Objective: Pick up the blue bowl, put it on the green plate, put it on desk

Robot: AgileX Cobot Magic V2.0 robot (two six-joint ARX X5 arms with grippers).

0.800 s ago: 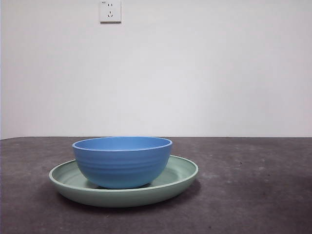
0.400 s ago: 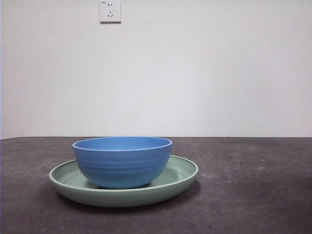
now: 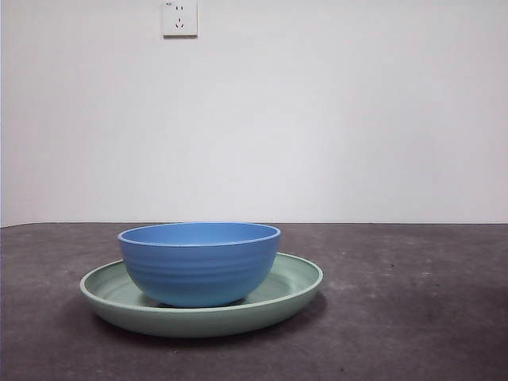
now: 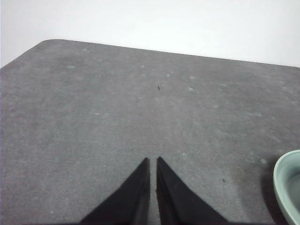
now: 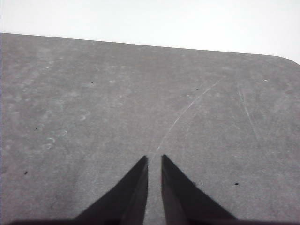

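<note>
The blue bowl [image 3: 199,262] sits inside the green plate [image 3: 295,287], lower left of the front view, on the table [image 3: 413,317]. Both grippers, left [image 4: 153,161] and right [image 5: 154,159], hold nothing, fingers closed, waiting away.

Ribbed medium-blue bowl [image 3: 199,262], pale mint-green plate [image 3: 294,290], speckled grey-brown desk [image 3: 413,302].

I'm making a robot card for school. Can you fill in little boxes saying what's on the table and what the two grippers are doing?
bowl: blue bowl, upright, sitting in the plate
plate: green plate, flat on the desk
left gripper: jaws shut, holding nothing, over bare desk beside the plate's rim
right gripper: jaws shut, holding nothing, over bare desk
wall: white, with a socket
</note>
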